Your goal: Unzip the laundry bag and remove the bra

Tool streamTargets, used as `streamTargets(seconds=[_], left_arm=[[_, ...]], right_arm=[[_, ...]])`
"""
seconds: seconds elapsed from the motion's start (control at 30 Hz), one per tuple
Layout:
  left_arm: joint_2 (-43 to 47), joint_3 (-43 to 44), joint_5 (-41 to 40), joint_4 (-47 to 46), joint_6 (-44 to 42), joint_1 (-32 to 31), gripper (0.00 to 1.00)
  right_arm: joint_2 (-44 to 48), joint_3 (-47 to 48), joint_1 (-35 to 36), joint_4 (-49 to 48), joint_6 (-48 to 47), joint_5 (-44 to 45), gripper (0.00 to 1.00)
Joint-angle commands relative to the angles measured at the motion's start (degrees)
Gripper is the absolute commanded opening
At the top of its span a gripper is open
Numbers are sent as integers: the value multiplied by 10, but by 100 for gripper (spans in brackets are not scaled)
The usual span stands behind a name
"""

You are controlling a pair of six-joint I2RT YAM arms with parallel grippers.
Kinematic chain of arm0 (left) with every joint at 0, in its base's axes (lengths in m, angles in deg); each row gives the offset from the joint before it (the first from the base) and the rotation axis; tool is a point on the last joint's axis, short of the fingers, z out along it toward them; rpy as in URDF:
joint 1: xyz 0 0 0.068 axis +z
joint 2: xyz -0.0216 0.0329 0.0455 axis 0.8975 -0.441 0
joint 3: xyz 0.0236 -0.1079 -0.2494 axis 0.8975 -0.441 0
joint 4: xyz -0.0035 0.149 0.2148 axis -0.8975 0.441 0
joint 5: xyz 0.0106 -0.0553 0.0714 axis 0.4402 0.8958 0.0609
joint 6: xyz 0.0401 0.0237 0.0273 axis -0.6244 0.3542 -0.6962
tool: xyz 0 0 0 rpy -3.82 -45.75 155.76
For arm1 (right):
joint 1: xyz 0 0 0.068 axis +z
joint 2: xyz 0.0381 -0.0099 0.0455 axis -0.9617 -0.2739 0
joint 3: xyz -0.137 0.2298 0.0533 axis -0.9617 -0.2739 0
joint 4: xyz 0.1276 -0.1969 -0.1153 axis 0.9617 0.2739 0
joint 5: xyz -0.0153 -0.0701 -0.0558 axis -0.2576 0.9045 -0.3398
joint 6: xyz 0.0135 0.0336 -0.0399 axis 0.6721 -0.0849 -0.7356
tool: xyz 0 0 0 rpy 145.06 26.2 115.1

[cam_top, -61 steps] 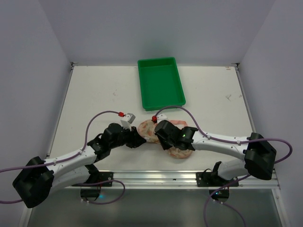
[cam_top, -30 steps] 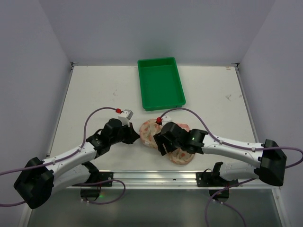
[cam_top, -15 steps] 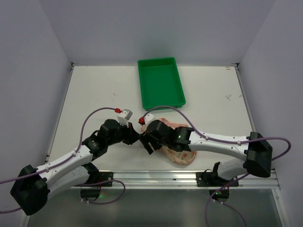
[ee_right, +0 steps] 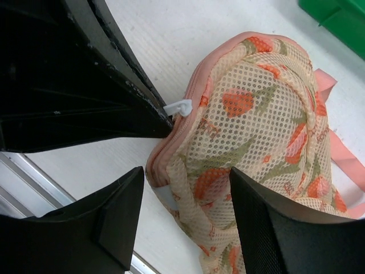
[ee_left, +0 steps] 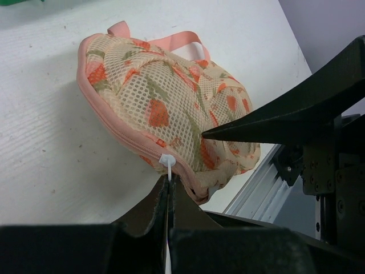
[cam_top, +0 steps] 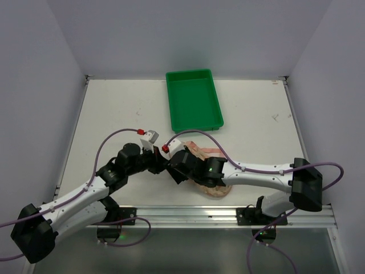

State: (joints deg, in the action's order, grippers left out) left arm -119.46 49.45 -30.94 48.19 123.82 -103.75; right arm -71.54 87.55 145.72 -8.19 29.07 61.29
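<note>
The left tool (ee_left: 169,184) is pinched on the white zip pull (ee_left: 167,161) at its tips. The bag (ee_left: 165,108) lies on the worktop (ee_left: 51,148) just ahead, its pink zip seam (ee_left: 112,119) running away and leftward from the pull. The right tool (ee_right: 185,174), spread, straddles the same lobe from the opposite side. Likely the left draws the pull along that seam.

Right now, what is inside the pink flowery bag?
Nothing inside shows. On the peanut-shaped pink floral mesh laundry bag, printed mesh and pink edging cover any contents. The left pincer pinches its white zipper tab.
</note>
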Motion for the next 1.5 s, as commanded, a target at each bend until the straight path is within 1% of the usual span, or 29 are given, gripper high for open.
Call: streamTargets(seconds=[0.0,0.17,0.3,0.4,0.43,0.5,0.53,0.6,0.63,0.67,0.7,0.8,0.9,0.97,1.07,1.17,1.3,1.37,1.4,1.47], left_arm=[[13,37,33,-13,9,-6,0],[13,50,39,-11,10,-8,0],[11,56,42,-7,10,-9,0],[11,60,44,-7,11,-9,0],[11,60,44,-7,11,-9,0],[15,62,44,-7,12,-9,0],[16,63,43,-6,12,-9,0],[22,64,40,-2,12,-9,0],[22,65,35,2,11,-9,0],[23,65,32,4,10,-9,0],[24,65,24,6,8,-9,0],[24,65,7,30,5,-9,0],[22,67,-22,44,1,-9,0],[19,70,-53,57,-4,-9,0],[14,74,-72,63,-9,-9,0],[9,73,-91,66,-11,-9,0],[-2,72,-100,66,-16,-9,0],[-10,73,-92,66,-18,-9,0],[-12,73,-82,65,-19,-9,0],[-14,75,-74,63,-20,-9,0]], right_arm=[[14,23,6,-45,-14,47,63],[25,12,8,-57,-11,53,62],[25,18,10,-57,-9,46,59],[23,24,12,-59,-7,47,54],[21,23,12,-61,-8,49,50],[16,18,12,-61,-7,56,46],[16,15,12,-60,-6,56,38],[20,10,12,-58,0,56,30],[23,3,13,-54,2,56,16],[28,-1,12,-52,7,56,7],[40,-10,12,-49,10,50,0],[64,-29,14,-40,19,42,0],[113,-62,16,-38,27,26,0],[159,-99,16,-44,26,-3,0],[217,-123,17,-45,24,-33,0],[253,-142,16,-36,20,-50,0],[267,-152,17,-23,18,-76,0],[264,-148,16,-22,21,-84,16],[260,-139,16,-21,24,-84,28],[250,-122,16,-11,29,-88,43]])
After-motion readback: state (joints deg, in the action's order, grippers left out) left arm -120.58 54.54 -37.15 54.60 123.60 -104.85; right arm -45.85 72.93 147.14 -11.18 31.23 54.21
